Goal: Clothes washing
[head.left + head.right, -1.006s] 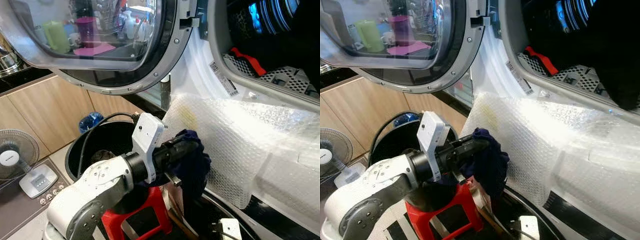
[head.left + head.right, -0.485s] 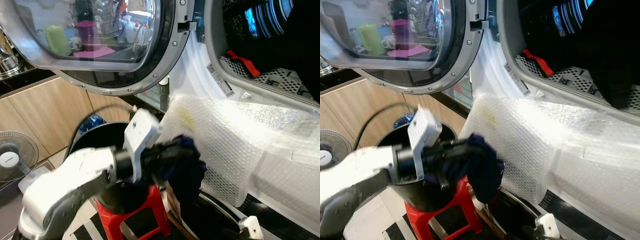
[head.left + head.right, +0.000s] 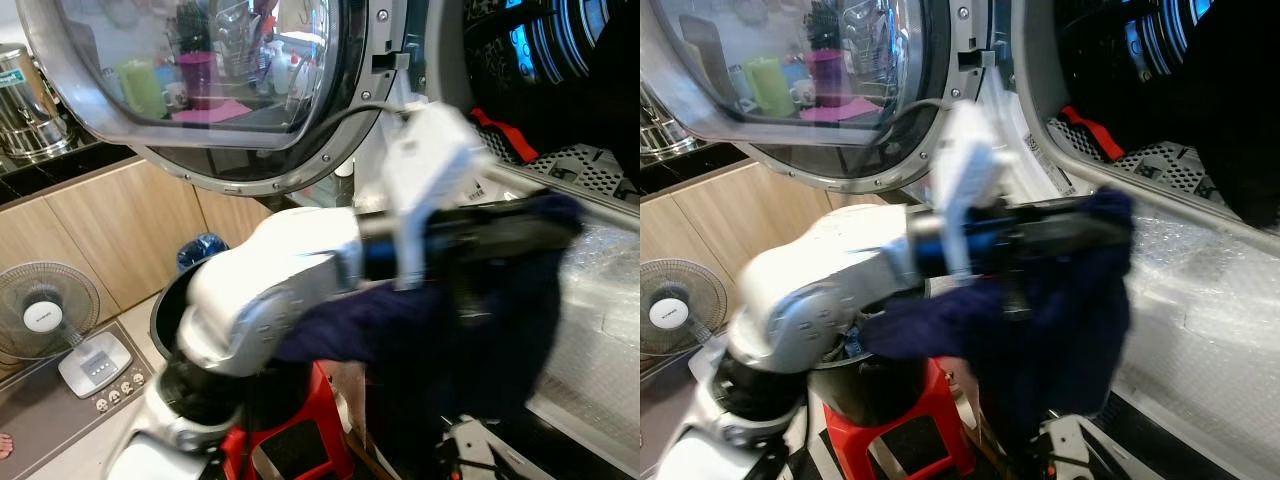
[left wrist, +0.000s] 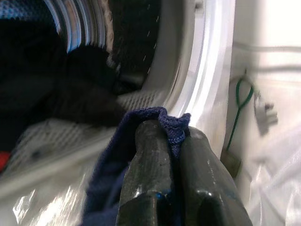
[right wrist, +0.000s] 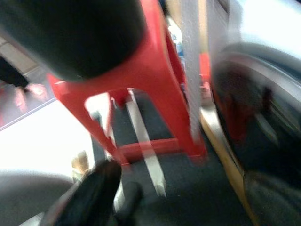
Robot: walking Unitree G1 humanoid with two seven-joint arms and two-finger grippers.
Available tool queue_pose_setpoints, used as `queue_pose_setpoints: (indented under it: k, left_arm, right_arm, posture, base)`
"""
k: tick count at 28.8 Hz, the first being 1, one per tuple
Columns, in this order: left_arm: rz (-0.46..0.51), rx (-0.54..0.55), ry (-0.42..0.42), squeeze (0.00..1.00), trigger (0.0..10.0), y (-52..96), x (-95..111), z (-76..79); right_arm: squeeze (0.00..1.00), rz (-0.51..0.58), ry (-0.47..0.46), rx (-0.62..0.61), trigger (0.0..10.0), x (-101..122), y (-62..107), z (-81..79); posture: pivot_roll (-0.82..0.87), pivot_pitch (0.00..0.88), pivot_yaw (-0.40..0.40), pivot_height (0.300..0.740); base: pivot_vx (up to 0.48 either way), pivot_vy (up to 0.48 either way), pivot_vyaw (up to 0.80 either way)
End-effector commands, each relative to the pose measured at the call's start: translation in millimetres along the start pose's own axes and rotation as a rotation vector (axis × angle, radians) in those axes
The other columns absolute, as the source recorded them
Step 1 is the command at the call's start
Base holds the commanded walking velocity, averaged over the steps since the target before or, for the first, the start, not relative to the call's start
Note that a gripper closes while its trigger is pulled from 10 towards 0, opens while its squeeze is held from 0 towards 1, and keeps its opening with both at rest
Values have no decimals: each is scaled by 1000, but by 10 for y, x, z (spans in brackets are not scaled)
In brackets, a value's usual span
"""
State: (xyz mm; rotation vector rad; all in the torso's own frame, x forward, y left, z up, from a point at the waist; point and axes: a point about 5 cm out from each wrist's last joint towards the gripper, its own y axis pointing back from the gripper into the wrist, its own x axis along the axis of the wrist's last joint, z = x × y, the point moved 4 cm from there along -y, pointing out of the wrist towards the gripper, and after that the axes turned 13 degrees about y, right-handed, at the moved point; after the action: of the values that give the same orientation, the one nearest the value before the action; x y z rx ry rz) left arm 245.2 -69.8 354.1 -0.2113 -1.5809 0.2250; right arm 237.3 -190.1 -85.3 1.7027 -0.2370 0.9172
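— So, why is the left gripper (image 4: pixel 171 141) held so high, in front of the washing machine drum (image 3: pixel 560 60)?

— I judge it wants to put the dark blue garment (image 3: pixel 470 330) inside. Its fingers are pressed together on one folded edge of the cloth, as the left wrist view shows, with the drum opening straight ahead. In the head views the arm reaches toward 2 o'clock, and the gripper is just at the lower rim of the opening.

— And the rest of the cloth?

— It hangs down freely under the arm, toward 6 o'clock, above the red stool (image 3: pixel 300 440) and the black bucket (image 3: pixel 175 305). Holding it by the edge lets the weight fall, so the loose part must pass over the rim too; it could catch there.

— How does the garment look?

— Navy, soft, with a fine knitted texture at the pinched edge. It is limp and bunched, so I cannot say what kind of clothing it is. Dark clothes and something red (image 3: pixel 505 130) lie already in the drum.

— Why is the door (image 3: pixel 210 90) at 11 o'clock?

— It is swung wide open, so the way stays free. Bubble wrap (image 3: pixel 600 330) covers the machine front below the opening.

— The right gripper (image 5: pixel 101 197)?

— It is low, near the floor beside the stool, very blurred. Whether it is open, I cannot tell.
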Motion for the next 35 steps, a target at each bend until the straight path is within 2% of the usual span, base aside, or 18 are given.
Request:
queue_pose_setpoints:
  k: [1, 3, 7, 10, 12, 13, 15, 16, 17, 20, 21, 24, 26, 27, 28, 30, 32, 35]
  left_arm:
    - [15, -8, -54, 0, 10000, -147, 52, 1]
    - [39, -46, -25, 0, 10000, -215, 56, 11]
    - [-15, -21, 17, 0, 10000, -337, -186, -38]
    - [-54, -22, 46, 0, 10000, -287, -359, -31]
    - [-95, -20, 64, 0, 10000, -170, -564, 4]
    - [-122, -10, 86, 0, 10000, -62, -698, 46]
    - [-148, 29, 112, 0, 10000, 114, -822, 51]
    - [-163, 78, 127, 0, 10000, 294, -906, 34]
    - [-166, 88, 129, 0, 10000, 329, -923, 31]
    - [-149, 262, 157, 0, 10000, 647, -956, -110]
    - [-149, 262, 157, 0, 10000, 647, -956, -110]
    - [-123, 372, 137, 0, 10000, 820, -910, -188]
    - [-117, 394, 135, 0, 10000, 852, -901, -205]
    - [-105, 445, 138, 0, 10000, 939, -904, -261]
    - [-105, 445, 138, 0, 10000, 939, -904, -261]
    - [-123, 489, 136, 0, 10000, 1022, -961, -291]
    - [-127, 498, 145, 0, 10000, 1044, -984, -281]
    - [-139, 498, 154, 0, 10000, 1067, -1009, -260]
  right_arm:
    - [0, -57, -29, -36, 10000, -114, -20, -36]
    - [0, -54, -45, -64, 10000, -109, -48, -60]
    - [0, -91, -54, -117, 10000, -180, -67, -84]
    - [0, -94, -62, -139, 10000, -197, -66, -77]
    - [0, -89, -81, -155, 10000, -193, -68, -68]
    - [0, -87, -80, -156, 10000, -190, -69, -70]
    - [0, -88, -71, -165, 10000, -203, -55, -47]
    - [0, -82, -81, -166, 10000, -220, -33, -21]
    - [0, -80, -84, -165, 10000, -223, -29, -17]
    - [0, -119, -5, -74, 10000, -372, 34, -67]
    - [0, -119, -5, -74, 10000, -372, 34, -67]
    - [0, -163, 56, 67, 10000, -548, 113, -179]
    - [0, -176, 76, 109, 10000, -593, 136, -213]
    - [0, -252, 161, 290, 10000, -815, 275, -341]
    - [0, -252, 161, 290, 10000, -815, 275, -341]
    - [0, -314, 201, 432, 10000, -978, 435, -385]
    - [0, -290, 190, 479, 10000, -965, 478, -393]
    - [0, -238, 155, 468, 10000, -872, 474, -341]
  posture:
    - [125, 0, 77, 740]
    - [120, 0, 80, 740]
    - [119, 0, 86, 740]
    - [119, 0, 87, 740]
    - [124, 0, 91, 740]
    - [115, 0, 96, 740]
    - [113, 0, 96, 740]
    - [113, 0, 96, 740]
    - [113, 0, 96, 740]
    - [129, 21, 88, 740]
    - [129, 21, 88, 740]
    - [131, 32, 85, 740]
    - [131, 32, 85, 740]
    - [129, 37, 82, 740]
    - [129, 37, 82, 740]
    - [120, 39, 79, 740]
    - [116, 41, 78, 740]
    - [116, 41, 78, 740]
  base:
    - [0, 0, 0]
    - [0, 0, 0]
    - [0, 0, 0]
    - [0, 0, 0]
    - [0, 0, 0]
    - [0, 0, 0]
    - [0, 0, 0]
    - [0, 0, 0]
    - [0, 0, 0]
    - [0, 0, 0]
    - [0, 0, 0]
    - [0, 0, 0]
    - [0, 0, 0]
    - [0, 0, 0]
    - [0, 0, 0]
    - [0, 0, 0]
    - [0, 0, 0]
    - [0, 0, 0]
